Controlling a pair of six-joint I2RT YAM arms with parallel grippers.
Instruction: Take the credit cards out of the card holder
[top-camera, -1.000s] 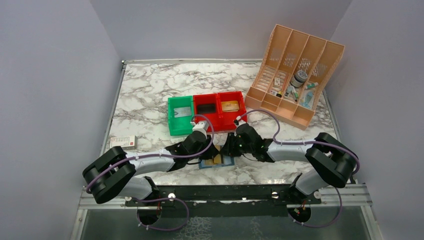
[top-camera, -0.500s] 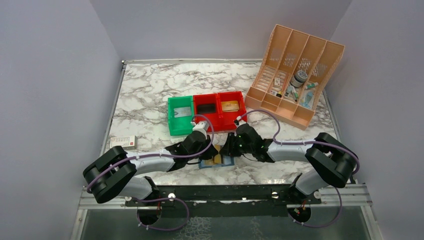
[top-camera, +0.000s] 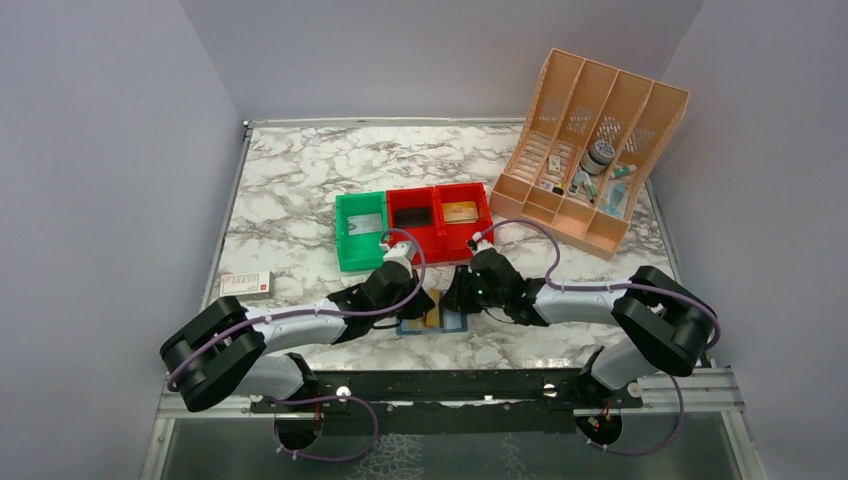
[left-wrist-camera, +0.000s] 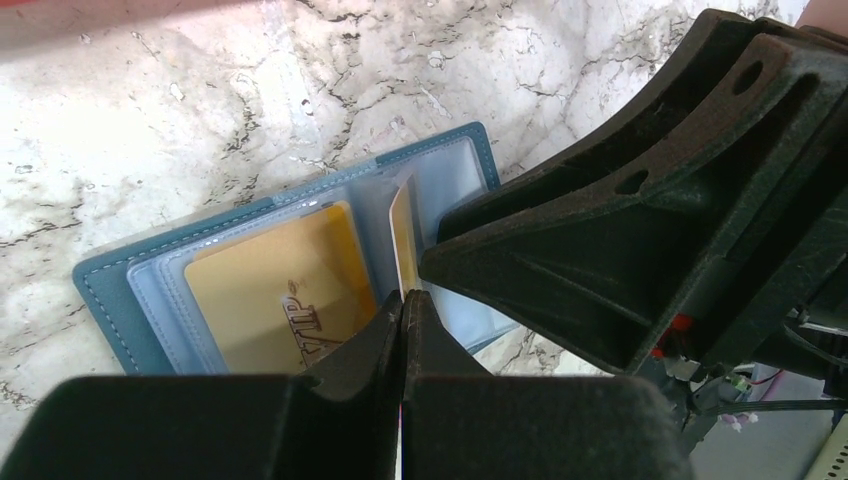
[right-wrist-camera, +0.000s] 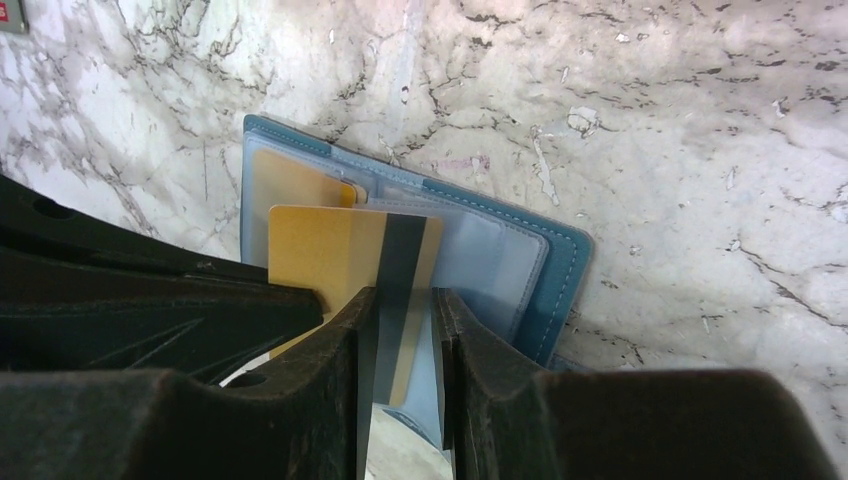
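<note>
Only legible txt: "VIP" on gold card; nothing else readable.

Holder lies open on the table, just ahead of my bases, under my left claw and right claw, which close in from either side. One card sits in a pocket of it; a second card stands on edge above the fold, pinched in my left claw. Behind the holder, three bins in a row, a card in the leftmost and a card in the rightmost; box far left by the table edge, rack at the back right corner.
</note>
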